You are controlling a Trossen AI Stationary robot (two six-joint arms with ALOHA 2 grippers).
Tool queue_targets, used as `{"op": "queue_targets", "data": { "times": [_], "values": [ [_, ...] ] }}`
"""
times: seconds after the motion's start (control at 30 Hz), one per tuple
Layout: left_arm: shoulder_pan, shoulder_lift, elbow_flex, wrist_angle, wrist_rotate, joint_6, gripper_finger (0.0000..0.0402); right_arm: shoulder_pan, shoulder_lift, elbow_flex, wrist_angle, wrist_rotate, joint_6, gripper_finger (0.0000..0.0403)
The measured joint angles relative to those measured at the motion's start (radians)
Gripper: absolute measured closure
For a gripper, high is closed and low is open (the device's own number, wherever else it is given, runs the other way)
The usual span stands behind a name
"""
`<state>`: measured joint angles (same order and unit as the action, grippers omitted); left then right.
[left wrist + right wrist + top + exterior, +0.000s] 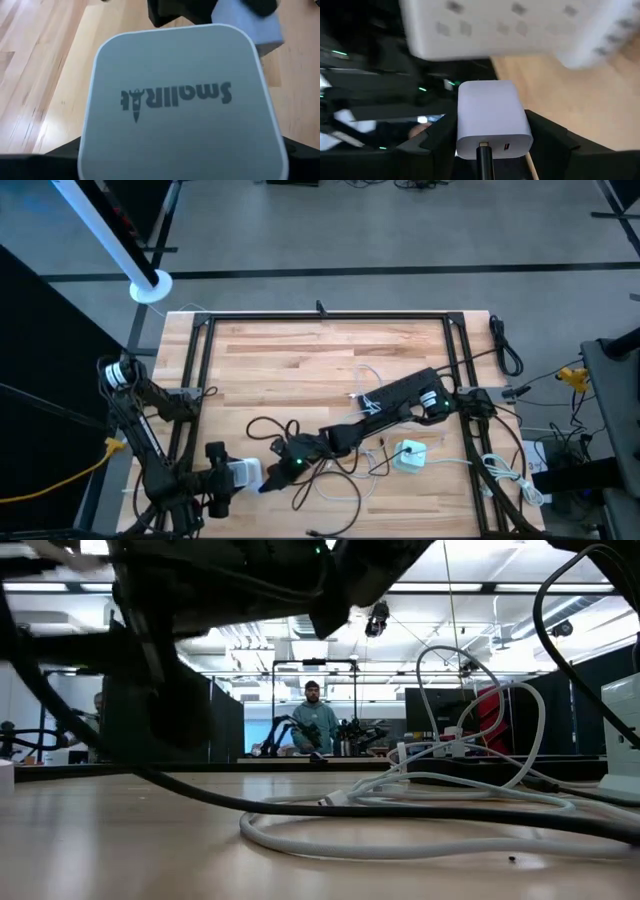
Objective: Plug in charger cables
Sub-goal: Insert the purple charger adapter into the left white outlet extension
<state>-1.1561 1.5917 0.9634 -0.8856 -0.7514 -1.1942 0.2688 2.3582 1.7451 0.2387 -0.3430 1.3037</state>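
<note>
My left gripper at the near left is shut on a white charger block with a dark logo on its broad face. My right gripper reaches in from the right, shut on a small white adapter that has a black cable plugged into its rear face. The adapter's far end stands just short of the block's port face. Loose white charger cables and black ones lie looped on the table. My left gripper pinches the block between its two fingers, on two opposite narrow sides, with the logo face turned toward the wrist. The block is held clear of the table. My right gripper pinches the adapter by its two side faces, fingers lying along it and slanting slightly down from the table's right. The adapter is lifted clear, and the black cable trails back from it between the fingers.
A second white charger block sits on the table at the near right, with cords around it. White cable loops lie close to the low camera. A dark metal frame borders the table. A person sits far behind.
</note>
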Motion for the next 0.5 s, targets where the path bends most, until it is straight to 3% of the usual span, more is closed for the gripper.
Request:
{"op": "queue_targets", "data": {
  "times": [0.13,0.5],
  "values": [
    [0.000,0.000,-0.001,0.022,-0.007,0.001,0.0102,-0.016,-0.057,0.002,-0.174,-0.032,-0.105,0.0212],
    [-0.013,-0.001,-0.094,0.183,-0.170,-0.090,0.0103,-0.075,-0.059,0.001,-0.203,-0.059,-0.198,0.0212]
  ]
}}
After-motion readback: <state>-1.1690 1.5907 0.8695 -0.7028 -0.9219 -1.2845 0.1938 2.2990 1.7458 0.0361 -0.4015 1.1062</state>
